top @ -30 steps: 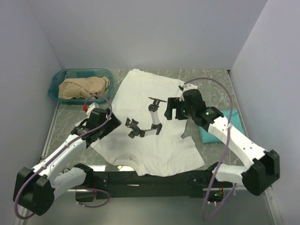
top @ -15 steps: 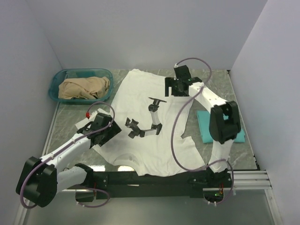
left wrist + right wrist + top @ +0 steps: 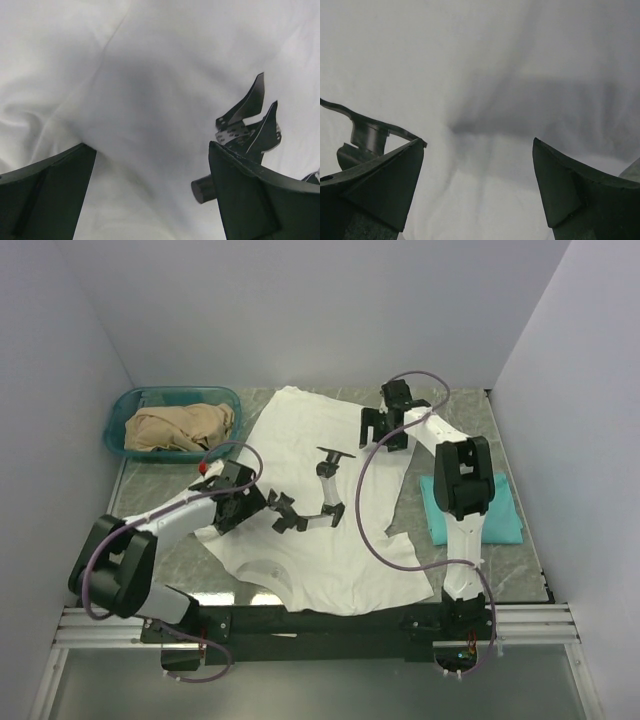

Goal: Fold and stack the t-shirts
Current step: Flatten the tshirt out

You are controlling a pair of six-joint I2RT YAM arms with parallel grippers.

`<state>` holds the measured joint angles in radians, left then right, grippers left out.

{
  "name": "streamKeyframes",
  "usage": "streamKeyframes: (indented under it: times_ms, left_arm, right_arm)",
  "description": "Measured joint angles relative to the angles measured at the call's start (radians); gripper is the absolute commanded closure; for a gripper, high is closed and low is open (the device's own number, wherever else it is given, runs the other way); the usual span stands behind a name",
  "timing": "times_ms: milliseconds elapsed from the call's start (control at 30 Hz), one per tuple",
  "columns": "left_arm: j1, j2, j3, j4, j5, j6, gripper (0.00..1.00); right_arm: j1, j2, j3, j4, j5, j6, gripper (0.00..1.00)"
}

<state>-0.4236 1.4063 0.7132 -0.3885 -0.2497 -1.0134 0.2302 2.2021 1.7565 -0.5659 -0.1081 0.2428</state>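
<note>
On the table point(image 3: 135, 485), one white t-shirt point(image 3: 300, 435) is lying spread flat, one teal t-shirt point(image 3: 502, 518) just beside it; the left gripper point(image 3: 243, 503) and right gripper point(image 3: 384, 426) are hanging over the white one, both spread wide, empty.

Lab test cell: plain white walls point(image 3: 300, 310) enclose a marbled table point(image 3: 495, 435).

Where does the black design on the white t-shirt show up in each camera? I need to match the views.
Top external: black arm-shaped design sits mid-picture, on the large white cloth t-shirt.
Left wrist: one end shows at the right.
Right wrist: another end shows at the left edge.
Shared landmark: the white t-shirt beneath it in all three.
</note>
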Motion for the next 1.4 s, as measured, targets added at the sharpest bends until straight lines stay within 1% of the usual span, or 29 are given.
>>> streamKeyframes:
  times_ms: [100, 300, 433, 533, 700, 833, 900, 1033, 1133, 1233, 1400]
  left_arm:
    - [0.008, 0.074, 0.064, -0.008, -0.012, 0.025, 0.01]
    - [0.017, 0.208, 0.195, -0.028, -0.025, 0.071, 0.0]
    - [0.017, 0.31, 0.312, -0.047, -0.029, 0.099, 0.01]
    - [0.018, 0.37, 0.386, -0.047, -0.021, 0.121, 0.01]
    - [0.016, 0.486, 0.54, -0.048, 0.018, 0.163, 0.0]
    - [0.008, 0.624, 0.735, -0.061, 0.067, 0.204, 0.0]
    - [0.005, 0.714, 0.871, -0.076, 0.079, 0.23, 0.01]
    - [0.002, 0.923, 1.2, -0.12, 0.105, 0.301, 0.01]
    - [0.003, 1.05, 1.398, -0.118, 0.12, 0.37, 0.0]
    - [0.011, 1.129, 1.508, -0.072, 0.153, 0.423, 0.01]
    - [0.034, 1.203, 1.583, 0.064, 0.249, 0.455, 0.01]
  right_arm:
    - [-0.015, 0.006, -0.016, -0.001, -0.019, 0.018, 0.05]
    - [-0.064, -0.024, -0.091, 0.052, -0.123, 0.056, 0.05]
    - [-0.112, -0.034, -0.103, 0.033, -0.155, 0.074, 0.05]
    - [-0.16, -0.046, -0.121, 0.026, -0.172, 0.079, 0.05]
    - [-0.273, -0.121, -0.237, 0.039, -0.179, 0.087, 0.05]
    - [-0.365, -0.206, -0.36, 0.053, -0.168, 0.105, 0.05]
    - [-0.397, -0.238, -0.409, 0.063, -0.162, 0.114, 0.05]
    - [-0.426, -0.288, -0.484, 0.104, -0.156, 0.131, 0.05]
    - [-0.438, -0.311, -0.52, 0.122, -0.156, 0.139, 0.05]
    - [-0.443, -0.321, -0.536, 0.134, -0.156, 0.147, 0.05]
    - [-0.447, -0.322, -0.538, 0.139, -0.155, 0.16, 0.05]
